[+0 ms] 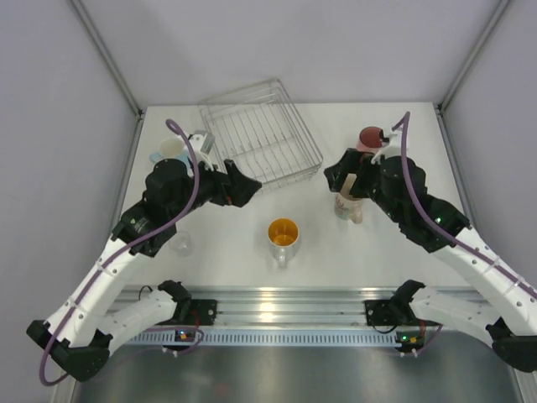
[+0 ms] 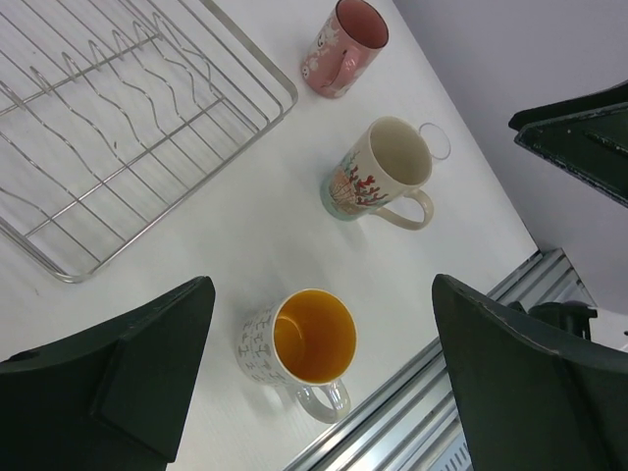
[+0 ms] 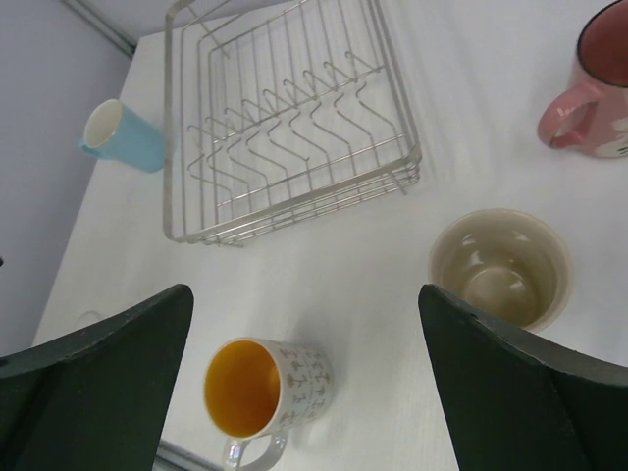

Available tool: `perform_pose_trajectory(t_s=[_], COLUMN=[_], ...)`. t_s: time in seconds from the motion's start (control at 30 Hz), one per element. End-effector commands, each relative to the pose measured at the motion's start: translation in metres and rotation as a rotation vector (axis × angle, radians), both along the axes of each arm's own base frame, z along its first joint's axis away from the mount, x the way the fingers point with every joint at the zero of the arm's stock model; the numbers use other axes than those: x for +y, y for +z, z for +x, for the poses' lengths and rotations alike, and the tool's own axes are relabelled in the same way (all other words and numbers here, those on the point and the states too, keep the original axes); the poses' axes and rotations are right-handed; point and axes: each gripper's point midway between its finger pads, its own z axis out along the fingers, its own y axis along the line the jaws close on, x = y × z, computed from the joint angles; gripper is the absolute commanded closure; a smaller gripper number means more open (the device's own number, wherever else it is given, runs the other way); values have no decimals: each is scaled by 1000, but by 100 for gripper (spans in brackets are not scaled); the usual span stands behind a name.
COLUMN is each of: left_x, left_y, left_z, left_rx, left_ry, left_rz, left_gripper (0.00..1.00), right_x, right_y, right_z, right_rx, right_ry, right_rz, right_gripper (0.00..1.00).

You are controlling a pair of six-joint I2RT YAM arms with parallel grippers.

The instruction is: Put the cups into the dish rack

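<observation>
Overhead, one dish rack (image 1: 260, 134) lies far-centre with five cups outside it: blue cup (image 1: 159, 156) partly hidden by the left arm (image 1: 172, 189), clear tumbler (image 1: 180, 244), orange-lined mug (image 1: 284, 233), cream mug (image 1: 351, 210) under the right gripper (image 1: 337, 180), pink mug (image 1: 370, 137). Left wrist view: three mugs beside the rack, left gripper (image 2: 322, 283) fingers (image 2: 147, 373) spread wide. Right wrist view: four cups, fingers (image 3: 510, 383) likewise spread.

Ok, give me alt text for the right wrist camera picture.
An empty wire dish rack sits among four cups: light blue cup at left, pink mug at right, cream cup and orange-lined mug nearer the camera. The open right gripper frames the bottom corners.
</observation>
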Motion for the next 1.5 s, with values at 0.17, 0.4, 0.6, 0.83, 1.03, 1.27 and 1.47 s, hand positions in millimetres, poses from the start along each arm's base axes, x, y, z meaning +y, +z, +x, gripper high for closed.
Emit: perform_pose_trajectory(t_s=[0.17, 0.4, 0.6, 0.83, 1.03, 1.27, 1.47], left_x=[4, 29, 17, 0, -2, -21, -29], left_y=[-15, -19, -26, -19, -13, 0, 7], left_z=[9, 20, 8, -9, -14, -24, -15], left_rx=[31, 84, 51, 55, 16, -29, -34], left_ry=[59, 265, 128, -10, -41, -160, -168], left_rz=[11, -48, 19, -14, -35, -120, -134], left_gripper=[2, 2, 2, 2, 2, 2, 2], right_x=[-67, -139, -168, -180, -182, -177, -177], right_y=[36, 6, -33, -66, -55, -58, -89], right_z=[43, 80, 97, 117, 149, 185, 216], right_rx=[-60, 61, 223, 361, 323, 327, 374], right_ry=[-215, -440, -573, -628, -625, -603, -600], right_rz=[-91, -55, 97, 52, 59, 77, 46], right_gripper=[1, 2, 9, 19, 33, 38, 40])
